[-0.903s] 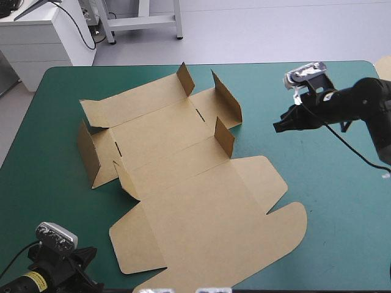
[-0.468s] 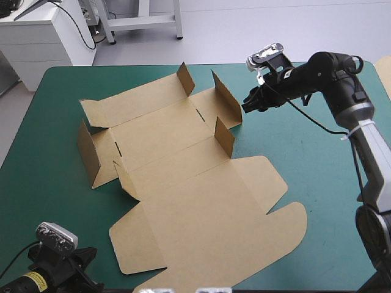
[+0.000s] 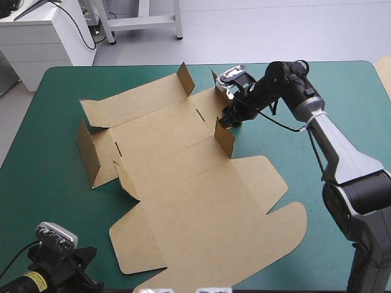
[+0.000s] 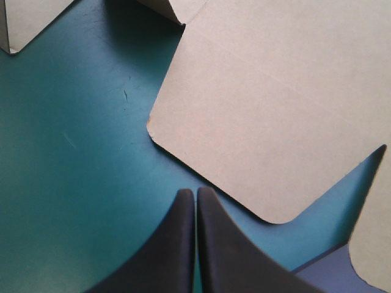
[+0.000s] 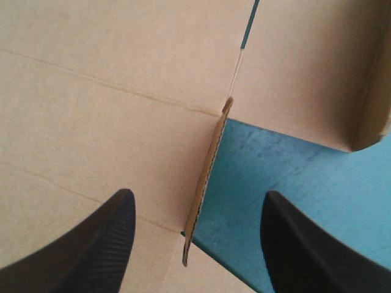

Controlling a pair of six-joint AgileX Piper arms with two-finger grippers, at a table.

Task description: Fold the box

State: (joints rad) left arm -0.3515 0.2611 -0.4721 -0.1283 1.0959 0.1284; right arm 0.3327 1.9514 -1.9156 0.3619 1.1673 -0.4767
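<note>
Left claw (image 4: 195,192) is pinched shut, parked over the teal-green worktop (image 3: 43,183) at its near left corner, just short of a rounded near flap of the brown box (image 3: 183,183). The box lies mid-worktop, mostly flat, with a few small flaps standing. Over on the right, my right claw (image 5: 197,195) gapes wide, astride an upright flap (image 5: 204,183) on the box's right side. I'd centre that flap between the fingers, pinch gently, then swing it along its crease. No print or label readable anywhere.
</note>
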